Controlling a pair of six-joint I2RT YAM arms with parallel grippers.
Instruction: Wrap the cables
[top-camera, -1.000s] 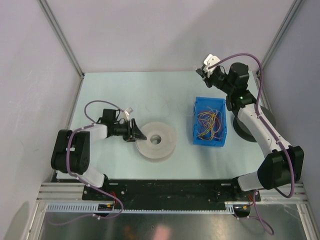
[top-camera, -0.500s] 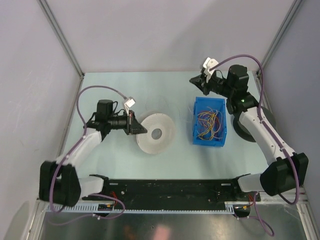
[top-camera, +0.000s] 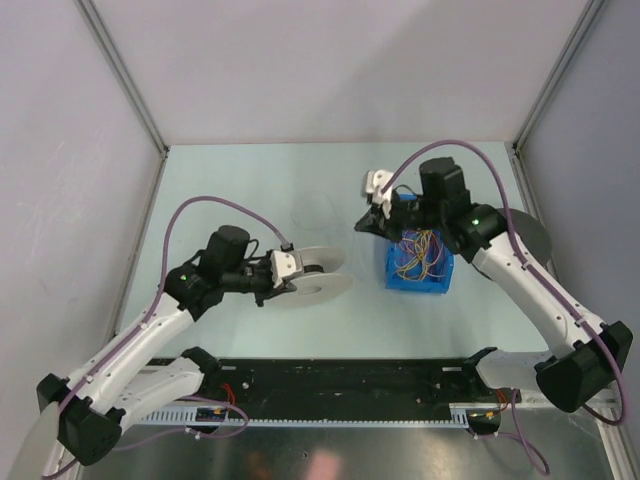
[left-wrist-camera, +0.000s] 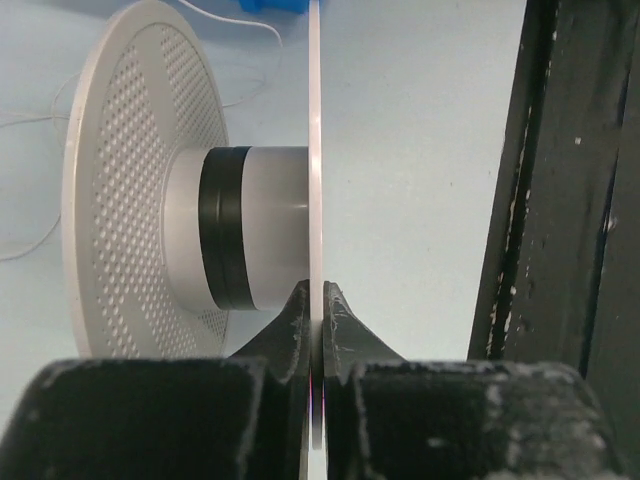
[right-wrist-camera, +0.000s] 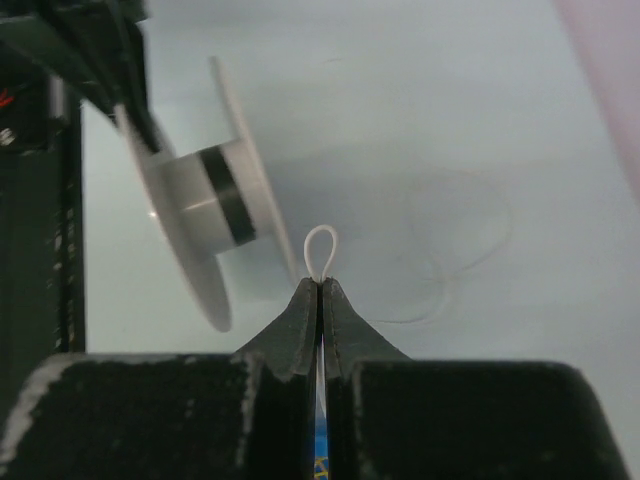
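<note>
Cables (top-camera: 420, 255) lie tangled in a blue bin (top-camera: 418, 286) on the right of the table.
Left gripper (left-wrist-camera: 317, 300) is clamped on the flange of a white spool (left-wrist-camera: 130, 190); right gripper (right-wrist-camera: 320, 292) pinches a thin white wire loop (right-wrist-camera: 320, 240).

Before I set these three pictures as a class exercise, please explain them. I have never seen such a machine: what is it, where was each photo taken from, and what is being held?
These are two robot arms bolted at the near edge of a pale table. The wide picture looks down from above and behind them. Each of the other two comes from a camera on one wrist, looking along that arm's own fingers. The left end effector is shut on the rim of a white reel, held tipped on its side. The right end effector pinches a small loop of thin white wire. A blue box on the table holds a tangle of coloured wires, mostly yellow and orange.
</note>
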